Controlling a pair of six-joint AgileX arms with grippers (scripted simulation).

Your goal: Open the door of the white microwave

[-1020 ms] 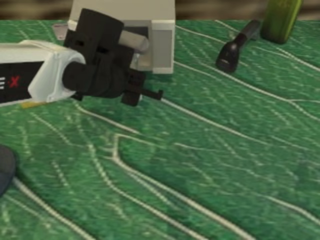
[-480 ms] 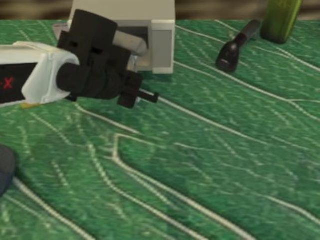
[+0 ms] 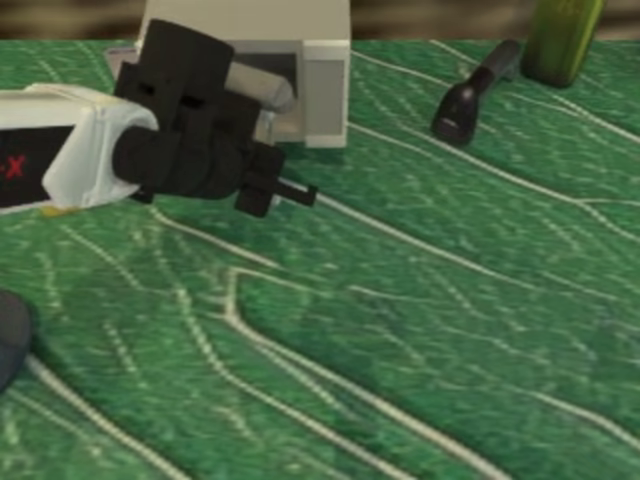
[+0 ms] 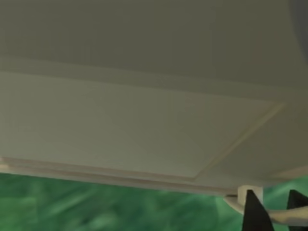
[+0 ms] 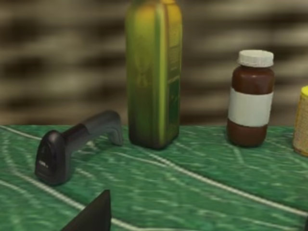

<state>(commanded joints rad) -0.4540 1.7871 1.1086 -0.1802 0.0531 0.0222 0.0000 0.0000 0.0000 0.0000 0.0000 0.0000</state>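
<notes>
The white microwave [image 3: 250, 22] stands at the table's back left. My left gripper [image 3: 280, 190] hovers just in front of it, and the arm's black wrist hides most of the door in the top view. In the left wrist view the door [image 4: 120, 130] fills the picture as a pale flat panel. Its cream handle [image 4: 284, 217] passes between the two dark fingers, and my left gripper [image 4: 272, 208] is shut on it. My right gripper [image 5: 202, 226] is out of the top view; its fingers stand wide apart over bare cloth.
A black barcode scanner [image 3: 468, 95] lies right of the microwave beside a green bottle [image 3: 560, 35]. A brown jar [image 5: 251, 98] and a yellow object [image 5: 302, 120] stand farther off. A dark grey object [image 3: 8, 335] sits at the left edge.
My left gripper and wrist have shifted a little to the left and away from the microwave while holding the handle. In the last half second nothing has visibly moved.
</notes>
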